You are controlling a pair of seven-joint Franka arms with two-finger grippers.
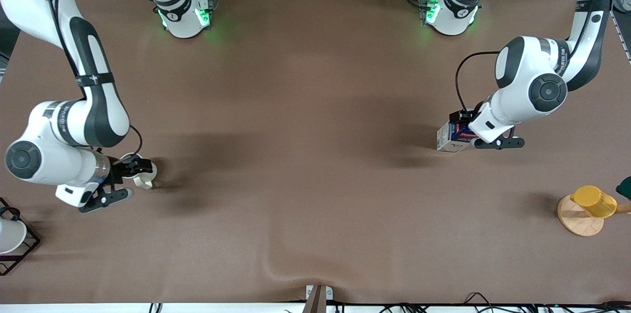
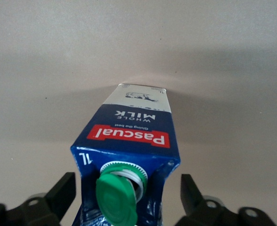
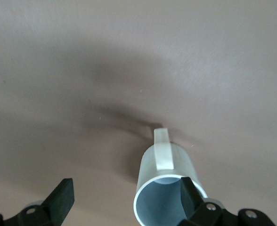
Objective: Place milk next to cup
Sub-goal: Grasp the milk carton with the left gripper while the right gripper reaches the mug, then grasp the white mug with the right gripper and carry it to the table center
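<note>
So the cream mug (image 1: 144, 175) sits on the table's left side in the front view, at the right arm's end, with the right gripper (image 1: 129, 166) spread open right at its rim, one finger above the opening. Farther up, toward the left arm's end, the Pascal milk carton (image 1: 451, 136) stands between the left gripper (image 1: 462, 121) fingers, which gape wide, not pinching yet. Best squeeze squarely below the gable (that green cap (image 2: 117, 196) sticks out). One carton, one mug, two grippers.

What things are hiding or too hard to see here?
- Milk: front view, mostly covered by the left gripper.
- Cup: front view, partly hidden by the right gripper; the right wrist view's edge cuts its rim.
- White cup: front view, cut off by the edge.
</note>
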